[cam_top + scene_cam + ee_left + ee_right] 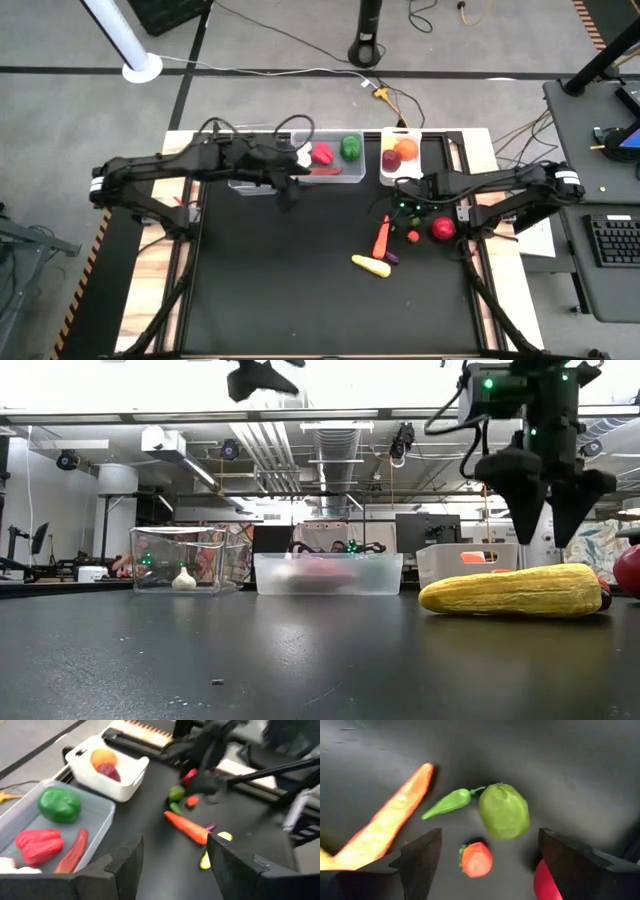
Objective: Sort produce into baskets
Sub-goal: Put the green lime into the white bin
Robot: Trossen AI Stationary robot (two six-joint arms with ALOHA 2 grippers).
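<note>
1. Your right hand [485, 857] hangs spread above the small tomato [476, 859] and lime [504, 811] on the bench [280, 290], lined up for picking.
2. Your left hand [172, 865] is spread and empty near the wide clear basket [352, 178].

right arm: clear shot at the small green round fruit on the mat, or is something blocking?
Probably yes. The right gripper hangs open over the green fruit, empty. The green chili, small red piece and carrot lie close beside the fruit, so the fingers might nudge one of them.
</note>
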